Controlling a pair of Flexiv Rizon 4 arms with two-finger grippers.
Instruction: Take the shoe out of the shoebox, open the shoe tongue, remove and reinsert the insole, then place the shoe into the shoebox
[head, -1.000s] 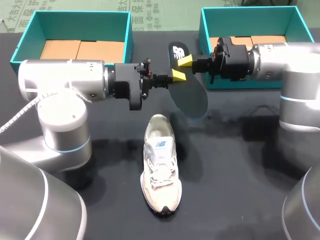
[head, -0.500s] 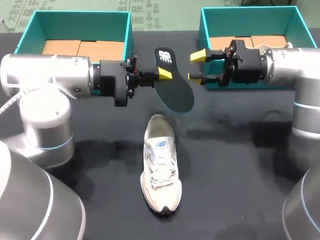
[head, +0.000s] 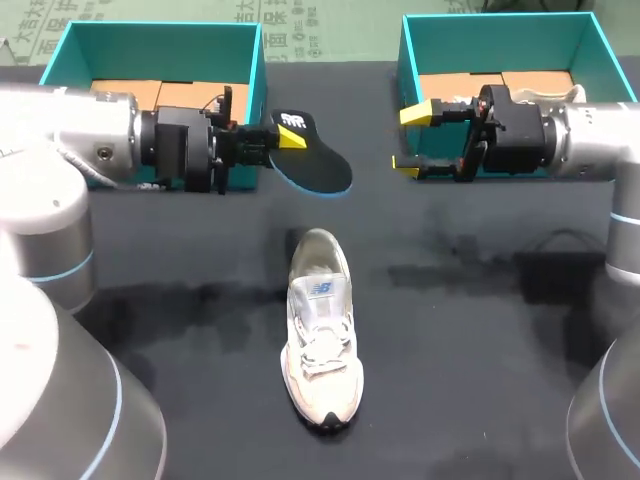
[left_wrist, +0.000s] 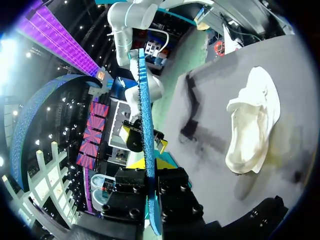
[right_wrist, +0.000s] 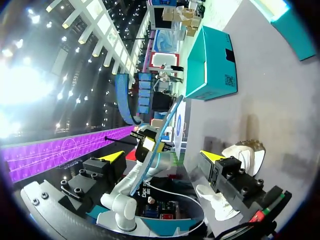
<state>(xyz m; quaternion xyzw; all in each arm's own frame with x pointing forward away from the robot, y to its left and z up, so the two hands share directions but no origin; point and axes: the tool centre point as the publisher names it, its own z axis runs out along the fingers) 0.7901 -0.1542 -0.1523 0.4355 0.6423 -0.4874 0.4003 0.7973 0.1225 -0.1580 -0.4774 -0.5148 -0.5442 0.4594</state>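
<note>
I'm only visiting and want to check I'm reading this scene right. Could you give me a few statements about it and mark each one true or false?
1. The left gripper is holding the insole. True.
2. The right gripper is clamped on the insole too. False: its fingers are open and it is apart from the insole, holding nothing.
3. The shoe sits inside a box. False: it lies on the dark table, outside both boxes.
4. There is a teal left box and a teal right box at the far side of the table. True.
</note>
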